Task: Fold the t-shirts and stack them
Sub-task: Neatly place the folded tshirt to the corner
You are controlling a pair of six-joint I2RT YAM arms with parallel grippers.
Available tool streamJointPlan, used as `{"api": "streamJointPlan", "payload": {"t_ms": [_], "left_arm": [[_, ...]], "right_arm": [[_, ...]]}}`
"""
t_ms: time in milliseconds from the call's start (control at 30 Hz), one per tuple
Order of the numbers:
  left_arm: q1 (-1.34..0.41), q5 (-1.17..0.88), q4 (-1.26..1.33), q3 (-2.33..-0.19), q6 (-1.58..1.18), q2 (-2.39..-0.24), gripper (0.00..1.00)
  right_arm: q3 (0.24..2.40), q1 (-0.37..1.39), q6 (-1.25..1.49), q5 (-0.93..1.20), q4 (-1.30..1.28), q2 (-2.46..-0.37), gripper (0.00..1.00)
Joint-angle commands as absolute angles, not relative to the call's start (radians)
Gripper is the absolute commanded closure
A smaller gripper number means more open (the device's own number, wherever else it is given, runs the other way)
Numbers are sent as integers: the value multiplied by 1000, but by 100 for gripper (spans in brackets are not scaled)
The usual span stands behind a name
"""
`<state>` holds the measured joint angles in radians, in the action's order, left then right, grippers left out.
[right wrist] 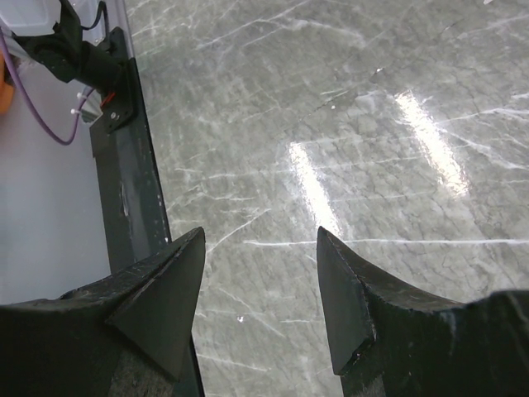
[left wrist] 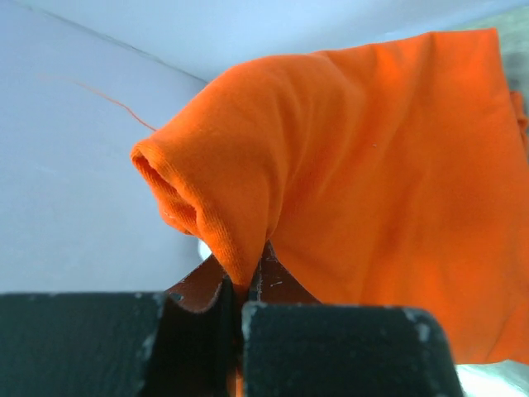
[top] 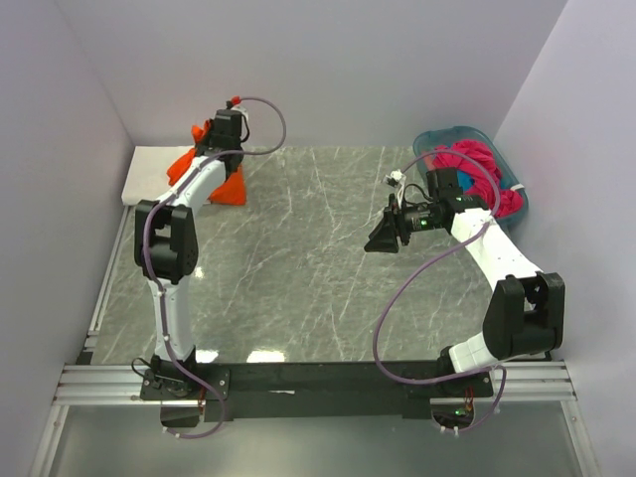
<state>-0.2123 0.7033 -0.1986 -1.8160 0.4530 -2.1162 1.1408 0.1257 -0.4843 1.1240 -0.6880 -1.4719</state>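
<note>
Left gripper (left wrist: 244, 285): clenched, jaws pressed together on a fold of the orange t-shirt (left wrist: 372, 165). In the left wrist view we see the cloth pinched between the two dark fingers, and a hemmed edge, a sleeve opening by the look, bulges up and to the left of the grip. The rest of the shirt hangs beyond the fingers and fills the right side of that view.

From the top camera we see the left arm stretched to the far-left corner of the table (top: 318, 258). The orange t-shirt is lifted there. One part shows at the wrist, and a lower corner trails down to the marbled surface just right of the arm. A flat white cloth (top: 149, 171) lies beside it against the left wall; we cannot tell whether the orange shirt touches it.

Right gripper (right wrist: 260, 240): released, jaws standing apart with nothing between them. Only bare table shows through the gap. It hovers over the right half of the table, pointing left, well apart from the orange shirt.

Behind the right arm, at the far-right corner, stands a teal basket (top: 447, 132) with magenta t-shirts (top: 475, 159) heaped inside, unfolded.
</note>
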Motion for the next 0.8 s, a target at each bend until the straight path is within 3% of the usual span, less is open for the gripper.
{"api": "streamJointPlan", "payload": {"t_ms": [0, 767], "left_arm": [[-209, 742, -94, -1902, 574, -2115, 100], [-129, 675, -106, -2051, 655, -2204, 100]], "right_arm": [[1180, 120, -497, 1155, -701, -1451, 37], [1184, 120, -509, 1166, -718, -1482, 36]]}}
